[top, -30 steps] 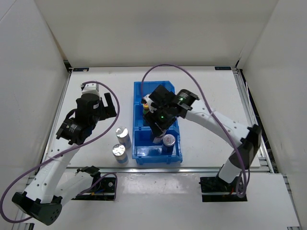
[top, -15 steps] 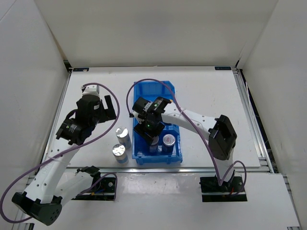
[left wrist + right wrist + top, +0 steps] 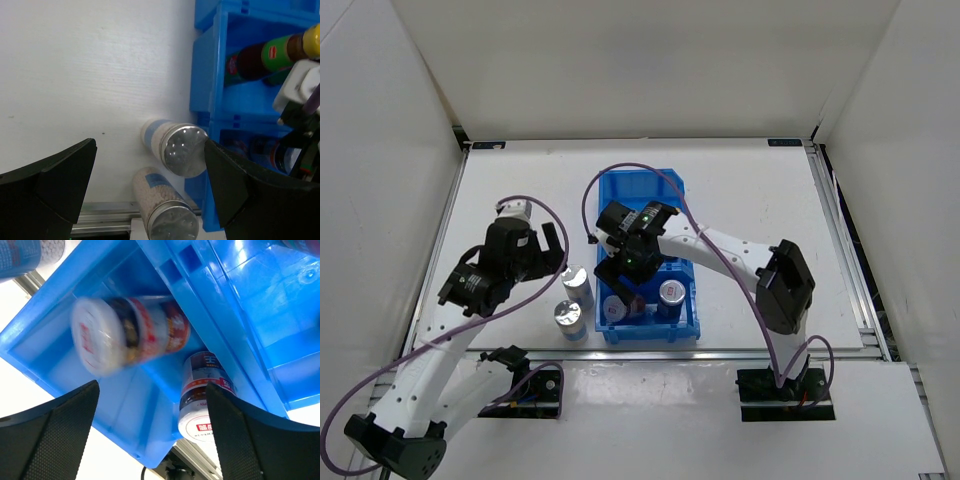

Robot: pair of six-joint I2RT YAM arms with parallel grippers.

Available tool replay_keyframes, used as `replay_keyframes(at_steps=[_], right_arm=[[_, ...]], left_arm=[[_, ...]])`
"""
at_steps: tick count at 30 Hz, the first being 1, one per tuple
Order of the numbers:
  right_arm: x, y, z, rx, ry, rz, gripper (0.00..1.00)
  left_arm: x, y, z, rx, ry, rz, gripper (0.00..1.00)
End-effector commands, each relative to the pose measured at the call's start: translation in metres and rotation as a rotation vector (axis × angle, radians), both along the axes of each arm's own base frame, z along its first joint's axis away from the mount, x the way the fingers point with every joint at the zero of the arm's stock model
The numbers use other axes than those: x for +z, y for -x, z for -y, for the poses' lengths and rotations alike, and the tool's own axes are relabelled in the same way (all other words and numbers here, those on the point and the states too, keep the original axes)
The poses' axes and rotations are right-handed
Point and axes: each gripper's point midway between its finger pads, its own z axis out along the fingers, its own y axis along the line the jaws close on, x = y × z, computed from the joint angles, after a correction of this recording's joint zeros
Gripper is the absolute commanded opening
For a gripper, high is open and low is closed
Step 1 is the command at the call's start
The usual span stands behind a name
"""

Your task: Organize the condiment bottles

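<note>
Blue plastic bin holds two stubby cylindrical shakers

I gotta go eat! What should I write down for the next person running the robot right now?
Left gripper: open, empty, beside the two silver-topped shakers on the table, left of the blue bin.
Right gripper: open over the bin's near compartment.
Done: two white-topped shakers in that compartment, one blurred, maybe not settled; a yellow-capped bottle lies in the middle compartment.
Left: bin the two silver-topped shakers.
</note>
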Motion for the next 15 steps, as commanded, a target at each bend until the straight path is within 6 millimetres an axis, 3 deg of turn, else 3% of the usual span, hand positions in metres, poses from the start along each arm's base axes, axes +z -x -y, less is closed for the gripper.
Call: replay_keyframes(at_steps=[1, 3, 10, 12, 15], right_arm=[[0.028, -0.003, -0.007, 0.012, -0.082, 0.048, 0.92], [0.035, -0.007, -0.004, -0.007, -0.078, 0.076, 0.96], [0.106, -0.025, 0.005, -0.115, -0.229, 0.254, 1.00], [0.111, -0.031, 0.007, -0.133, -0.254, 0.255, 1.00], [0.109, -0.017, 0.007, -0.097, -0.288, 0.145, 0.97]], left_arm=[[-0.013, 0.018, 0.012, -0.046, 0.079, -0.045, 1.00], [-0.018, 0.023, 0.016, -0.055, 0.113, -0.065, 1.00], [-0.024, 0.024, 0.026, -0.095, 0.142, -0.078, 1.00], [-0.025, 0.022, 0.028, -0.108, 0.134, -0.091, 1.00], [-0.028, 0.021, 0.028, -0.113, 0.123, -0.103, 1.00]])
